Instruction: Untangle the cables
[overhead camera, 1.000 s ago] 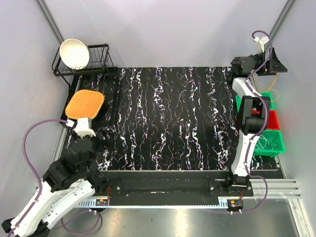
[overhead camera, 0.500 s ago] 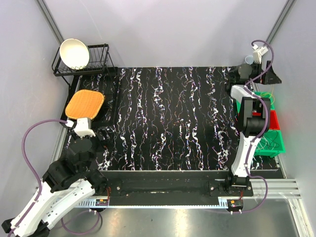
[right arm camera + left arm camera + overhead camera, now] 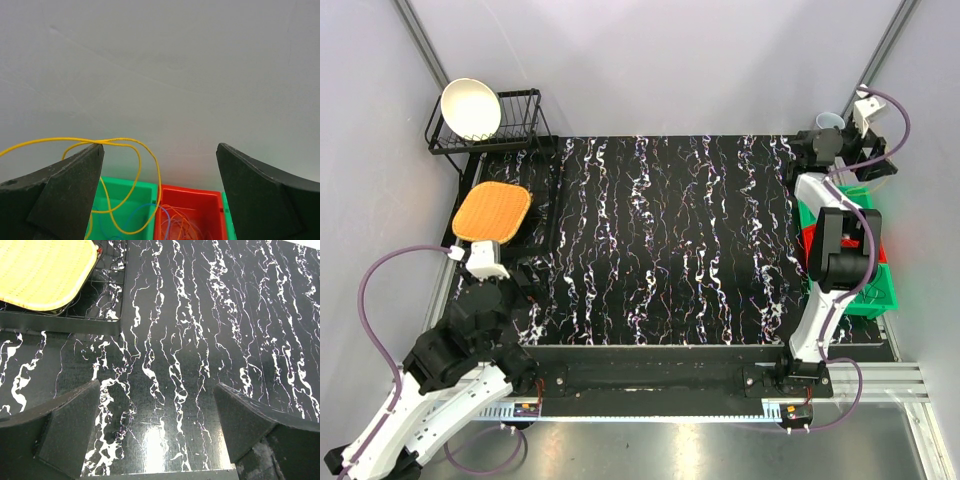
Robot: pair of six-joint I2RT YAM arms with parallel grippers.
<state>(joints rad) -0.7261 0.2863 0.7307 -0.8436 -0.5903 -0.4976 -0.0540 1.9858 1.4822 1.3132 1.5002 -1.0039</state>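
Observation:
In the right wrist view, a yellow cable [image 3: 131, 150] hangs in loose loops in front of the grey wall. It crosses the tip of my left fingertip [image 3: 95, 152] and drops into a green bin [image 3: 125, 192]. A blue cable [image 3: 150, 207] lies in that bin. Thin orange and pale purple cables [image 3: 182, 220] lie in the red bin [image 3: 200, 200] beside it. My right gripper [image 3: 160, 145] is open, raised above the bins at the far right [image 3: 876, 163]. My left gripper [image 3: 157, 385] is open and empty, high over the black marbled mat [image 3: 525, 275].
A black wire rack [image 3: 515, 125] with a white bowl [image 3: 471, 107] stands at the back left. An orange woven pad [image 3: 492, 212] lies in front of it. Green and red bins [image 3: 875, 292] line the right edge. A pale cup [image 3: 829, 121] sits at the back right.
My right gripper has turned, nearly in place, at the back right corner. My left arm has barely moved.

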